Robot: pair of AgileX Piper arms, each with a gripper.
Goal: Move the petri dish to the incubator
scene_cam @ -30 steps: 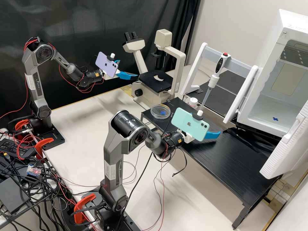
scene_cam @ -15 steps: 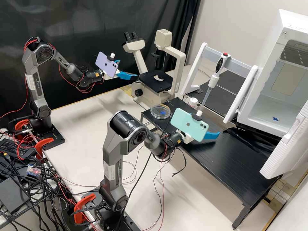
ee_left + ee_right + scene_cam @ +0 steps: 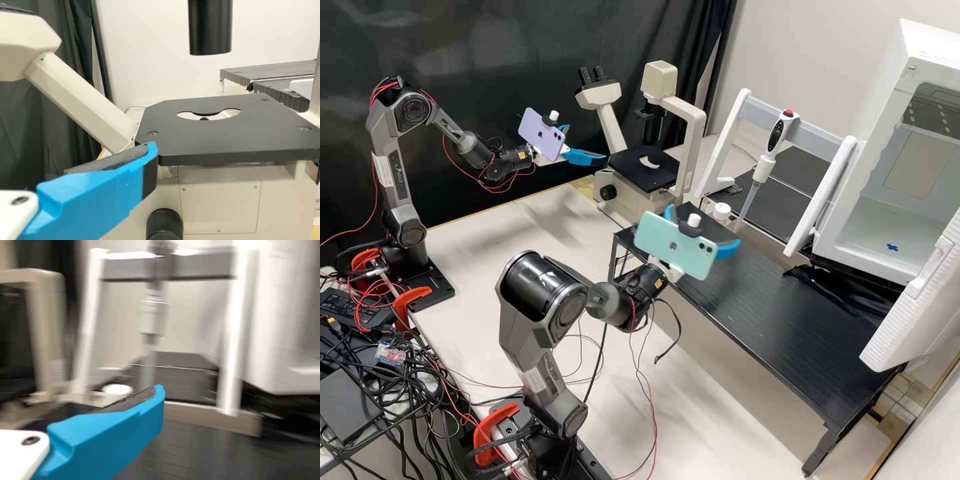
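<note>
The right gripper (image 3: 705, 226) stands open over the left end of the black rack (image 3: 780, 313) in the high view. Its teal phone covers the petri dish's spot there and hides the dish. The right wrist view has a finger of the right gripper (image 3: 155, 400) before a hanging pipette. By the microscope, the left gripper (image 3: 588, 143) is open with nothing between its fingers; in the left wrist view the left gripper (image 3: 150, 157) is beside the stage. At the right, the white incubator (image 3: 853, 257) is open, a blue cross (image 3: 892, 247) on its floor.
The microscope (image 3: 644, 167) stands behind the rack's left end. A white frame (image 3: 729, 147) with the pipette (image 3: 763, 167) rises behind the rack, near a small white-capped container (image 3: 721, 212). The incubator door (image 3: 913, 307) swings out over the rack's right end.
My right arm has swung left along the rack, and its phone now covers the petri dish, which stood in sight before. The left arm has kept still.
</note>
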